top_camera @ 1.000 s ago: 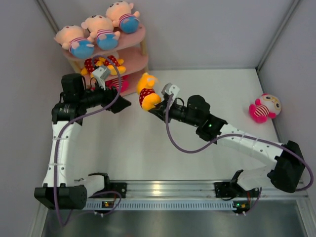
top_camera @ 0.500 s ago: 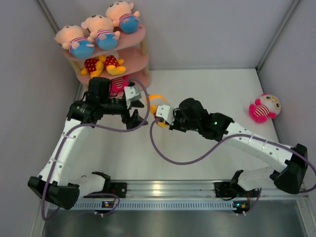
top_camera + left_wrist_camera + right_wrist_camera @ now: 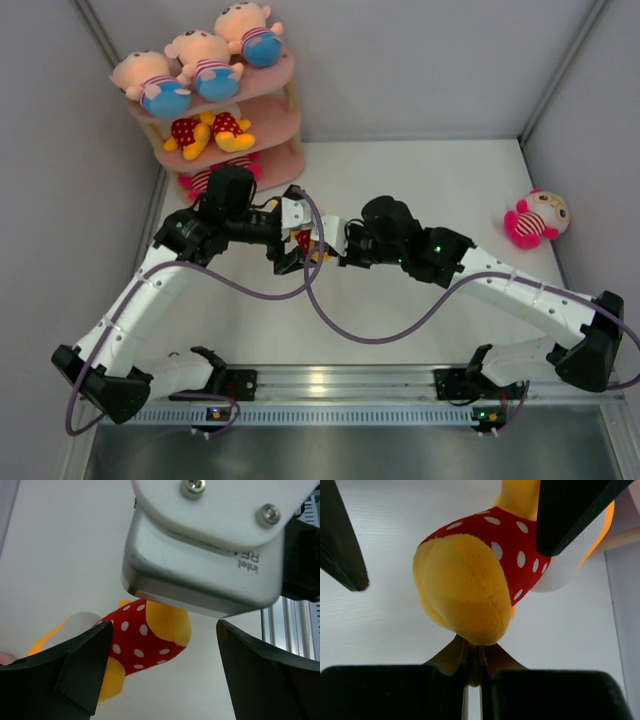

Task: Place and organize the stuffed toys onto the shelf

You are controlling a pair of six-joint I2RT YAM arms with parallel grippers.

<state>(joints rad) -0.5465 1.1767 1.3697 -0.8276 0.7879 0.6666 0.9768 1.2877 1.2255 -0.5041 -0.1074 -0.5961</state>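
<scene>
As all three views show — grip status
Right gripper [image 3: 474, 665] clamped on the yellow bear [image 3: 465, 585]; left gripper [image 3: 161, 630] wide, one finger either side of it, near the shelf [image 3: 275, 80] front.

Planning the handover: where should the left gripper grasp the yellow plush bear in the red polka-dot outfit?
Grip the yellow plush bear across its red polka-dot torso, from the side away from the shut right gripper, which pinches a yellow limb. The open left gripper straddles that soft rounded middle.
</scene>
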